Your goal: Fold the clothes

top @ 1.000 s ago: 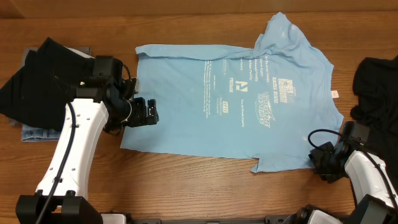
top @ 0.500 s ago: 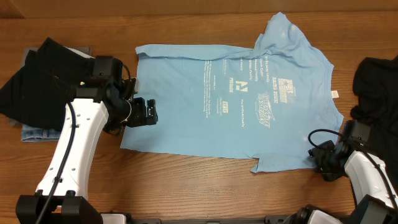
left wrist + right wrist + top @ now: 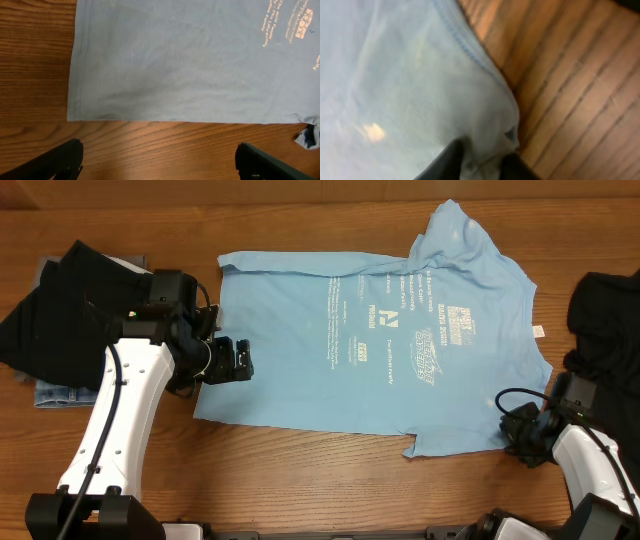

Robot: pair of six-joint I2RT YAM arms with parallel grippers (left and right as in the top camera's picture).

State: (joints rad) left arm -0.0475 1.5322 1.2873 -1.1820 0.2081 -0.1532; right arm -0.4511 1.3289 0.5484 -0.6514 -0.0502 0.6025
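T-shirt [image 3: 380, 330], light blue, lies spread print-up on the worktop [image 3: 300, 480]. Left gripper [image 3: 160, 162] sits at its bottom hem, jaws wide. Right gripper [image 3: 484, 156] jaws pinch a hemmed edge.

Our left gripper [image 3: 159, 164] hangs over the wooden table [image 3: 35, 75] with its jaws spread wide. We see the two dark fingers [image 3: 60, 161] only as tips at the lower corners, with bare wood between them. Ahead of the tips the light blue T-shirt [image 3: 180, 65] lies flat. Its near edge runs straight across, apart from both tips. Ahead to the left its stitched hem [image 3: 74, 60] runs away from us and meets that edge at a square corner. Pale lettering [image 3: 290, 25] sits far ahead to the right, and a small flap of cloth [image 3: 311, 134] dips toward us there
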